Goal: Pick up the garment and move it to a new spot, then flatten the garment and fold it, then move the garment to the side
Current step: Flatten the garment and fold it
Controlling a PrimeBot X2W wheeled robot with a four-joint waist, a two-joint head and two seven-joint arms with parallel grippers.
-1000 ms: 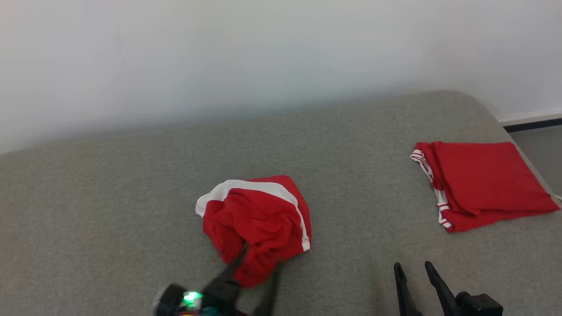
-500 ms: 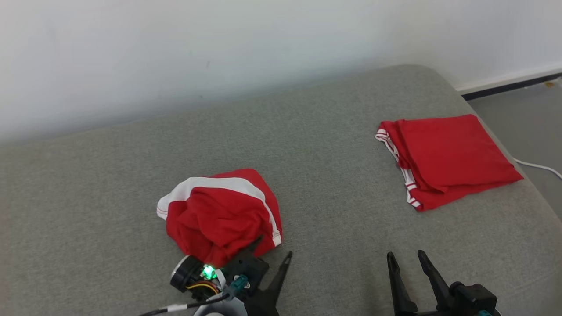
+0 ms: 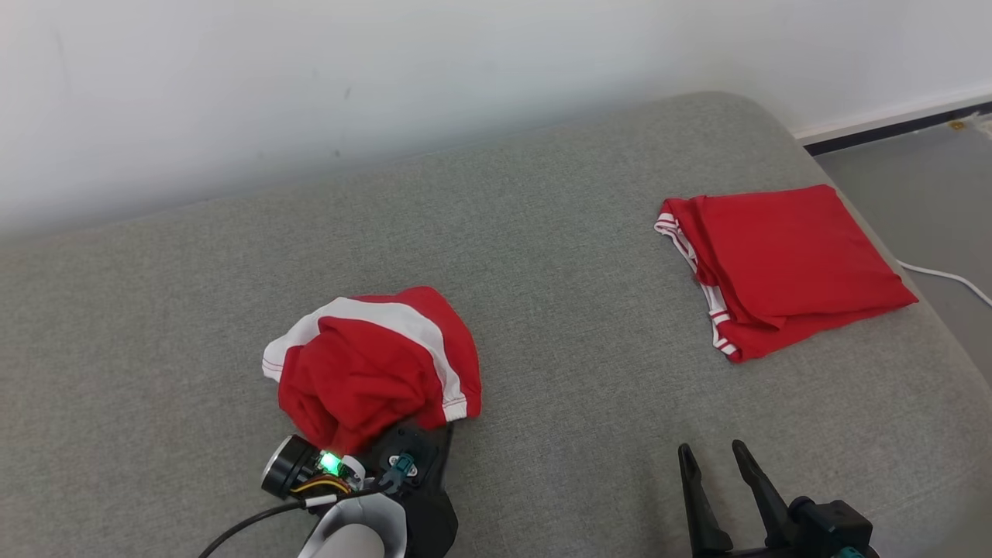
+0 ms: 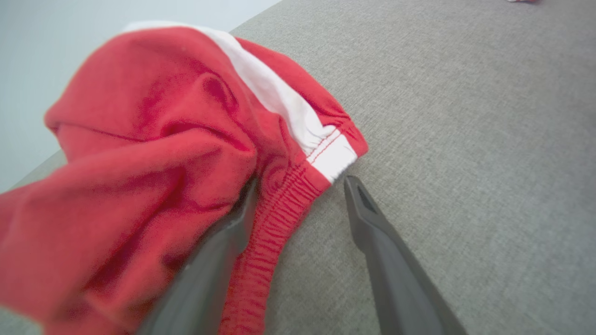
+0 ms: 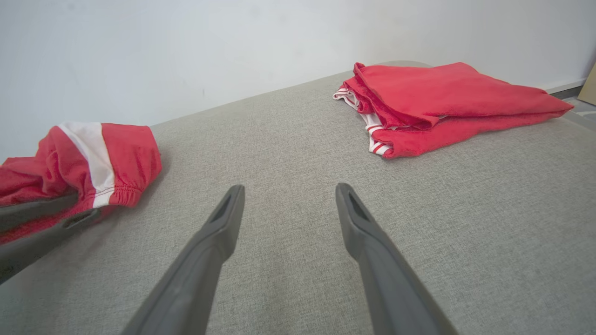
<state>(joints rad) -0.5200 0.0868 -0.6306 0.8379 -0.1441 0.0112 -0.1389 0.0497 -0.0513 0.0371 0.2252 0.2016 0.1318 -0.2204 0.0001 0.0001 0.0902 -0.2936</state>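
Soft cloth on woven upholstery, matt all round.
The crumpled garment (image 3: 364, 372) is red knit jersey with a white band and a ribbed, gathered elastic hem; the cushion (image 3: 581, 232) is a coarse grey weave; the fingers (image 5: 372, 251) of my right gripper (image 5: 289, 186) look like smooth, matt grey plastic.

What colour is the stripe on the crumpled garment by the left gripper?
White, a broad stripe on the red crumpled garment; clearest in the left wrist view.

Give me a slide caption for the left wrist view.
Left gripper, jaws open, straddles the elastic edge of the crumpled red-and-white garment on the grey fabric surface.
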